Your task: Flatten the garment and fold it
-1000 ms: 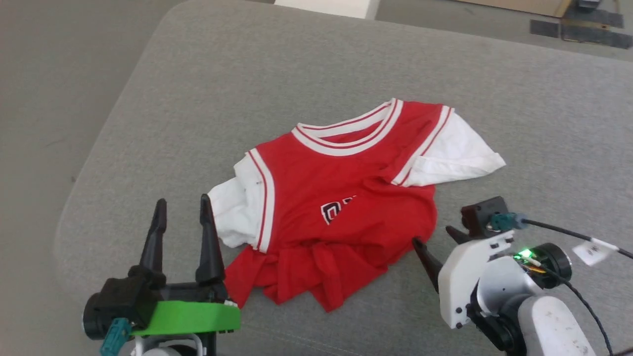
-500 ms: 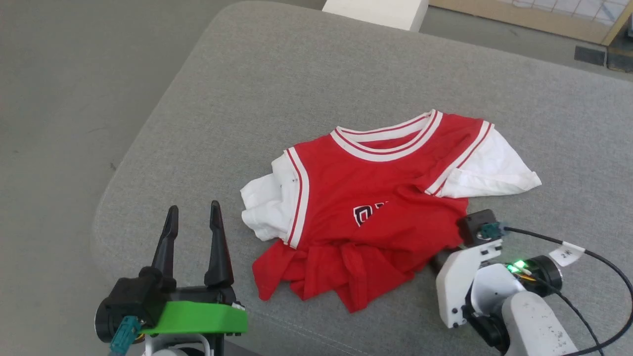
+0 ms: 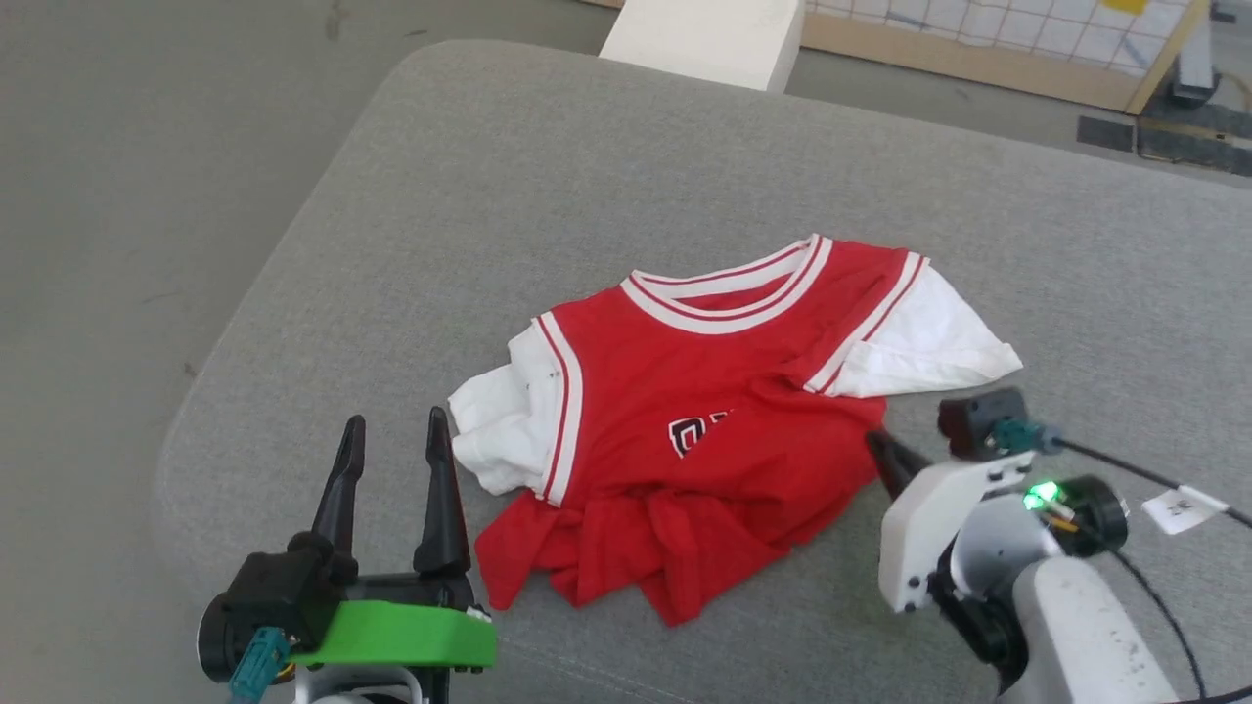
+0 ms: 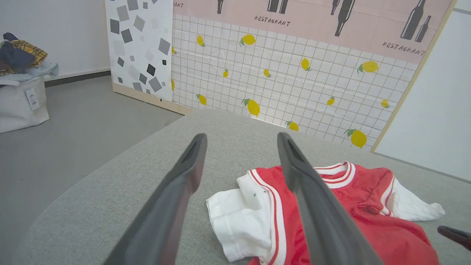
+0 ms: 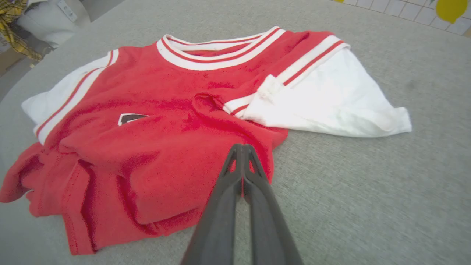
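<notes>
The garment (image 3: 714,391) lies crumpled on the grey cushioned surface: a red jersey with white sleeves, striped collar at the far side, lower hem bunched toward me, black lettering partly folded under. My left gripper (image 3: 396,422) is open, just left of the near white sleeve (image 4: 239,224) and apart from it; the left wrist view has its fingers (image 4: 243,137) spread with nothing between. My right gripper (image 3: 871,440) is at the garment's right edge. In the right wrist view its fingers (image 5: 241,146) are pressed together over the red cloth's (image 5: 154,140) edge, no fabric visibly pinched.
The grey cushioned surface (image 3: 587,176) has a rounded edge at the left, with grey floor beyond. A white block (image 3: 704,39) stands past its far edge. A lemon-patterned panel (image 4: 294,73) and a white bag of clothes (image 4: 22,99) stand farther off.
The head camera has shifted, so the whole picture moved. My right gripper, with fingers apart a second ago, is now shut at the garment's right edge. The garment's shape is unchanged.
</notes>
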Robot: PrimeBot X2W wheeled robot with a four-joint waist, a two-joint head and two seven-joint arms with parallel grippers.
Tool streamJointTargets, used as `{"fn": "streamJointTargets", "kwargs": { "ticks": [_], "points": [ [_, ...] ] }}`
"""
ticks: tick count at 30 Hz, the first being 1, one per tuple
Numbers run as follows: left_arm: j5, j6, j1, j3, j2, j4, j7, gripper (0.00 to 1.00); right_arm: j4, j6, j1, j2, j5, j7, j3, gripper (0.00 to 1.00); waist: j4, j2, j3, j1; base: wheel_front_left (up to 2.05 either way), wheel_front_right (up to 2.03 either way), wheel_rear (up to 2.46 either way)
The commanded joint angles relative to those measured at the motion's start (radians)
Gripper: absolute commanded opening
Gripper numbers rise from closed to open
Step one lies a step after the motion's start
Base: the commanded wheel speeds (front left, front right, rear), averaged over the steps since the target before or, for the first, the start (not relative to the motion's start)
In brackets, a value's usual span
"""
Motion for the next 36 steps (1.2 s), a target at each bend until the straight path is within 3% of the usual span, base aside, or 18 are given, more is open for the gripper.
{"fn": "streamJointTargets", "kwargs": {
  "ticks": [1, 11, 12, 13, 14, 15, 21, 26, 36],
  "points": [
    [0.011, -0.004, 0.011, 0.003, -0.004, 0.001, -0.004, 1.00, -0.043, -0.001, 0.004, 0.000, 0.000, -0.002, -0.010, 0.00, -0.011, 0.0000, -0.006, 0.0000, 0.00, 0.00, 0.00],
    [0.013, -0.008, 0.022, 0.012, -0.004, -0.001, -0.004, 1.00, -0.355, -0.001, 0.185, -0.002, -0.021, 0.046, -0.149, 0.00, -0.038, 0.0000, -0.005, 0.0000, 0.00, 0.00, 0.00],
    [0.013, -0.010, 0.021, 0.011, -0.004, 0.000, -0.004, 1.00, -0.374, -0.001, 0.208, -0.001, -0.022, 0.041, -0.164, 0.13, -0.042, 0.0000, -0.003, 0.0000, 0.00, 0.00, 0.00],
    [0.013, -0.010, 0.020, 0.012, -0.004, 0.000, -0.004, 1.00, -0.386, -0.001, 0.225, -0.001, -0.022, 0.034, -0.170, 0.41, -0.045, 0.0000, -0.001, 0.0000, 0.00, 0.00, 0.00],
    [0.014, -0.010, 0.017, 0.012, -0.004, 0.000, -0.004, 1.00, -0.397, -0.001, 0.244, -0.001, -0.018, 0.023, -0.176, 0.79, -0.048, 0.0000, 0.002, 0.0000, 0.00, 0.00, 0.00],
    [0.016, -0.011, 0.015, 0.012, -0.004, 0.000, -0.004, 1.00, -0.402, -0.001, 0.257, -0.001, -0.014, 0.014, -0.177, 1.00, -0.051, 0.0000, 0.003, 0.0000, 0.00, 0.00, 0.00],
    [0.022, -0.014, 0.003, 0.010, -0.004, 0.002, -0.004, 1.00, -0.415, -0.001, 0.290, -0.001, 0.010, -0.027, -0.146, 1.00, -0.063, 0.0000, 0.010, 0.0000, 0.00, 0.00, 0.00],
    [0.027, -0.018, -0.009, 0.001, -0.004, 0.002, -0.004, 1.00, -0.400, -0.001, 0.255, 0.000, 0.017, 0.004, -0.085, 1.00, -0.054, 0.0000, 0.021, 0.0000, 0.00, 0.00, 0.00],
    [0.015, -0.014, -0.028, -0.017, -0.004, 0.012, -0.004, 1.00, -0.218, -0.001, 0.120, 0.000, 0.055, 0.106, 0.025, 1.00, 0.016, 0.0000, 0.053, 0.0000, 0.00, 0.00, 0.00]
  ]
}}
